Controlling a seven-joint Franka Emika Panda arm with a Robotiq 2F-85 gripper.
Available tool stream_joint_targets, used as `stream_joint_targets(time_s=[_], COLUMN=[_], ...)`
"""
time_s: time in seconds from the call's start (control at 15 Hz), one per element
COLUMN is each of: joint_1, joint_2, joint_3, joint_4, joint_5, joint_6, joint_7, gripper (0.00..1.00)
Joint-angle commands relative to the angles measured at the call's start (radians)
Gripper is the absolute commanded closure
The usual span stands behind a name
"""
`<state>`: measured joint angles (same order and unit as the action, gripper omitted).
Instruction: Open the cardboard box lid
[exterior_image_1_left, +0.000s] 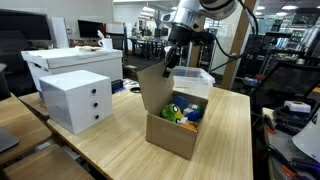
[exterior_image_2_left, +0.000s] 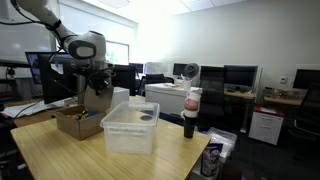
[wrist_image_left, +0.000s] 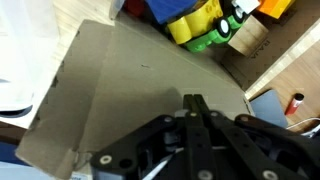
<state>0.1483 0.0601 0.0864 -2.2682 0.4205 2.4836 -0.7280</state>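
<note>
The brown cardboard box stands on the wooden table in both exterior views. One lid flap is raised and stands roughly upright on the box's side. The box is open and shows yellow, green and blue toys. My gripper hangs by the flap's upper edge, fingers together. In the wrist view the closed fingers are on the flap's edge, with the toys beyond it. The flap is pinched between the fingers. The shipping label is not visible.
A white drawer unit stands next to the box, with a large white box behind it. A clear plastic bin sits close behind the cardboard box. A dark bottle with a red top stands near the bin.
</note>
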Motion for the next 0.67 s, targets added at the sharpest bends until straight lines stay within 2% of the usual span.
stream_joint_targets(time_s=[0.0, 0.27, 0.6], joint_1=[-0.027, -0.036, -0.021], joint_2=[0.051, 0.092, 0.124], joint_3=[0.022, 0.030, 0.084], joint_4=[0.047, 0.072, 0.100], joint_5=[0.003, -0.004, -0.008], joint_6=[0.016, 0.029, 0.047], joint_7=[0.013, 0.048, 0.106], gripper=[0.97, 0.98, 0.97])
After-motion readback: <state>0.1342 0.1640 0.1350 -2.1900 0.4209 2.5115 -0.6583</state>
